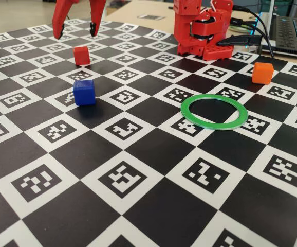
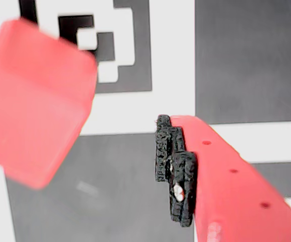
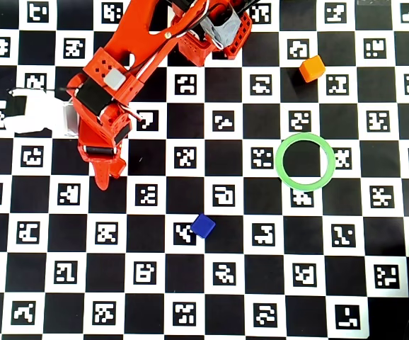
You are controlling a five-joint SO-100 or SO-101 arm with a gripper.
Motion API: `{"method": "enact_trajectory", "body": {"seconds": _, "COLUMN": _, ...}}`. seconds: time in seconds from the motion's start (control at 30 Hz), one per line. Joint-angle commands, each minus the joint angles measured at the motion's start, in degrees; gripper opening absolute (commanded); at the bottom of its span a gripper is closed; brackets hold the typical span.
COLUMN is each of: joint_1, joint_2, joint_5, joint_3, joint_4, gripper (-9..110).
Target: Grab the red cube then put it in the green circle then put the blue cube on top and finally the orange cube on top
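Observation:
The red cube (image 1: 81,55) rests on the checkered mat at the far left. My gripper (image 1: 77,32) hangs open just above and behind it, one fingertip to each side, nothing held. In the wrist view the red cube (image 2: 34,101) fills the upper left, apart from a black-padded finger (image 2: 175,171) at the right; the other finger is out of frame. The arm hides this cube in the overhead view. The blue cube (image 1: 84,92) (image 3: 203,226) sits nearer the camera. The green circle (image 1: 215,125) (image 3: 305,137) lies empty at the right. The orange cube (image 1: 262,72) (image 3: 312,69) stands beyond it.
The arm's red base (image 1: 205,31) stands at the back of the mat (image 1: 138,206), with cables and a laptop (image 1: 292,31) to its right. A white object (image 3: 31,113) lies left of the arm in the overhead view.

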Motion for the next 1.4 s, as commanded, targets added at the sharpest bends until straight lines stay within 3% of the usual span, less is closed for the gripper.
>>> {"method": "enact_trajectory", "body": {"seconds": 0.0, "joint_1": -0.44, "joint_2": 0.70, "joint_5": 0.44, "joint_3": 0.53, "joint_4": -3.87, "gripper": 47}}
{"method": "enact_trajectory", "body": {"seconds": 0.77, "joint_1": -3.25, "joint_2": -2.46, "joint_5": 3.34, "joint_3": 3.34, "joint_4": -10.28, "gripper": 47}}
{"method": "enact_trajectory", "body": {"seconds": 1.37, "joint_1": -5.01, "joint_2": -2.29, "joint_5": 12.74, "joint_3": 3.34, "joint_4": -10.63, "gripper": 47}}
